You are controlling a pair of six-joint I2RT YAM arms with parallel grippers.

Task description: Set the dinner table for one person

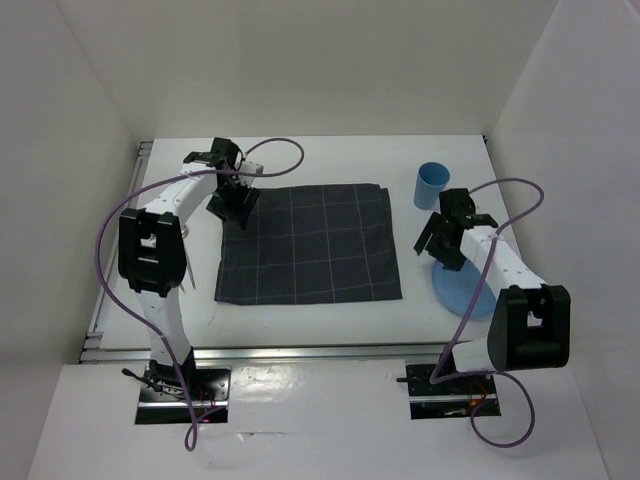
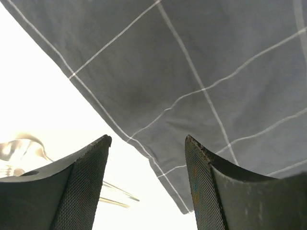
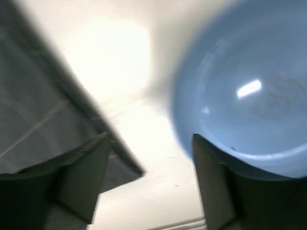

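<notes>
Both sets of jaws are spread wide with nothing in them: the left jaws hang over the upper-left corner of the dark checked cloth (image 1: 310, 245), while the right jaws hover by the left rim of the blue plate (image 1: 458, 295), right of frame. The cloth lies flat mid-frame on the white bench (image 1: 330, 160), so I'd call that bit done. The plate, the blue cup (image 1: 431, 186) at upper right and some shiny cutlery (image 2: 21, 146) beside the cloth's left edge all sit off it, so I reckon most of the setting is left to do.
</notes>
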